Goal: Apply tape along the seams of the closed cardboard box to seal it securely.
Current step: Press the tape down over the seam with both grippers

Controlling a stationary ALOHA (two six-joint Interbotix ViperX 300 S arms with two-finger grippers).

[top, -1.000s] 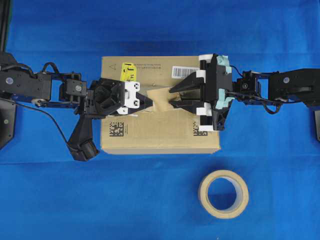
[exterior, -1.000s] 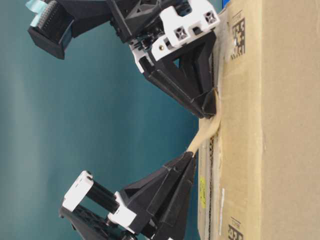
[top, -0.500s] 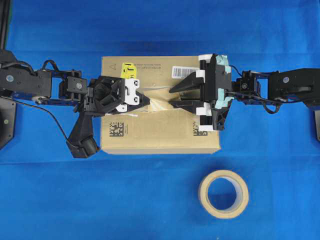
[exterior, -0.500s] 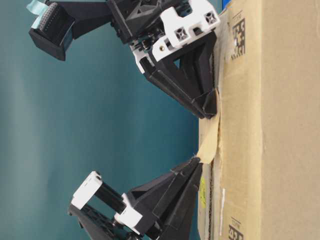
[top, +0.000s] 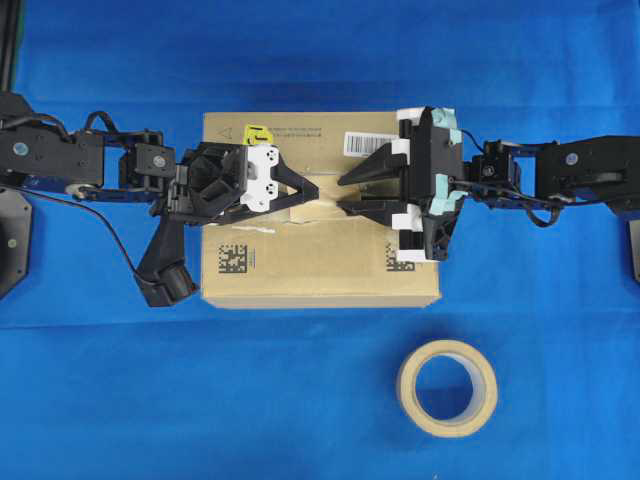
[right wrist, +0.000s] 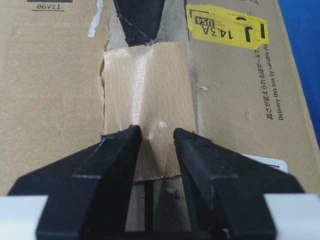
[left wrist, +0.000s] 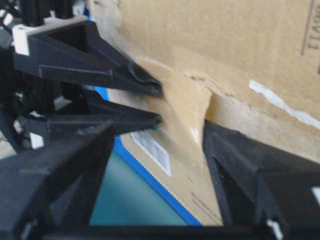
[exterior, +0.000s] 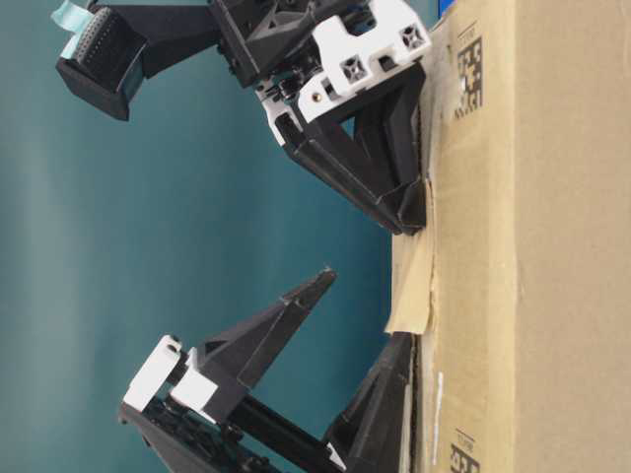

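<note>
Where seams [right wrist: 146, 197] run, tape [right wrist: 146, 107] lengthwise.

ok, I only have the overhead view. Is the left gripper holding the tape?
Observer: No. At table level the left gripper is open with nothing between its fingers. The tape lies against the box top.
Operator: Flat all the way?
Observer: Not quite. Its edge nearest the left gripper looks slightly lifted off the cardboard box.
Operator: Right side?
Observer: The right wrist view shows the right gripper open, both fingertips over the tape's near end.
</note>
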